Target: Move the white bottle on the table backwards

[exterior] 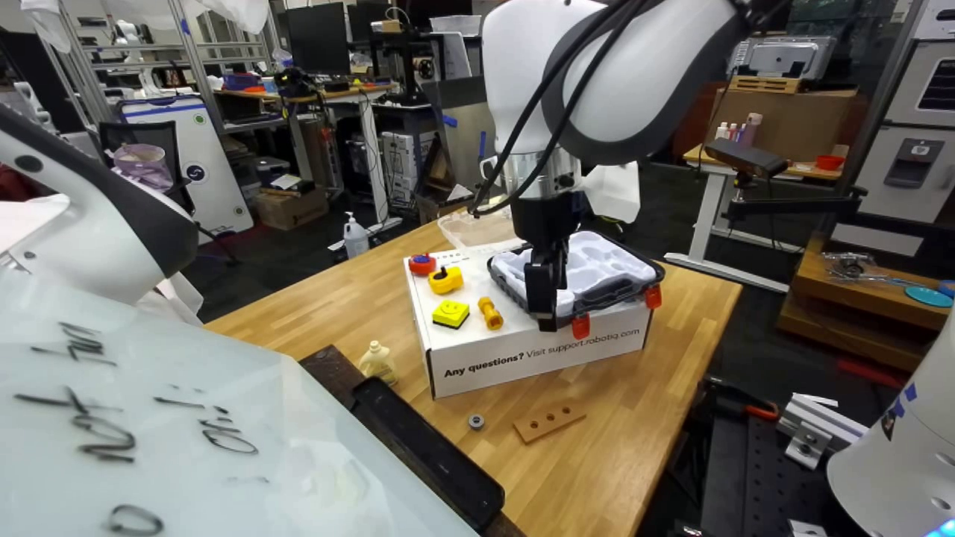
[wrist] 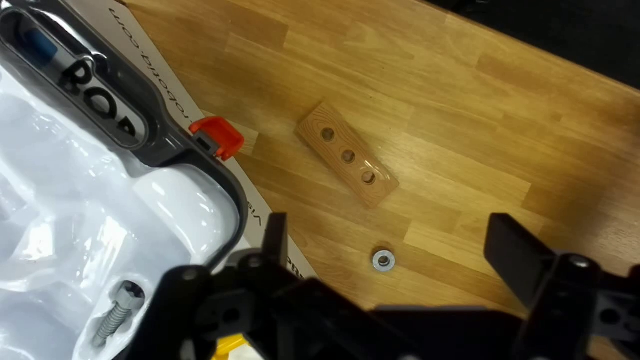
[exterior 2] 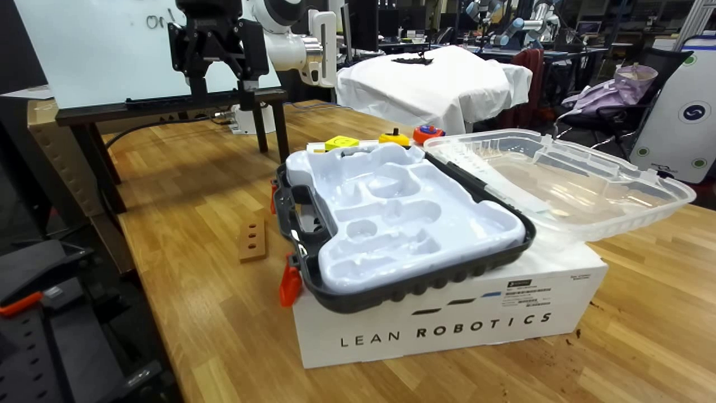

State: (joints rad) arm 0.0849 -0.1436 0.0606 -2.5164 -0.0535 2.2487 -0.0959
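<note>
While the gripper [exterior 2: 224, 95] hangs in the air, its fingers spread wide with nothing between them, the white bottle [exterior: 378, 364] stands upright on the table [exterior: 619, 410], left of centre and below the middle in an exterior view, just left of the white box [exterior: 507, 344] with a gap between. It looks like light, hollow plastic, so it should feel fairly stiff but tip easily, and its smooth sides may slip. The rounded body below the narrow neck seems the best hold. No lettering can be read on it. The box says "Any questions? Visit support.robotiq.com" just below mid-frame there, and "LEAN ROBOTICS" low and right of centre in an exterior view, under a sticker [exterior 2: 527, 294] too small to read. I cannot make out the handwriting on the whiteboard [exterior: 224, 403], lower left.
</note>
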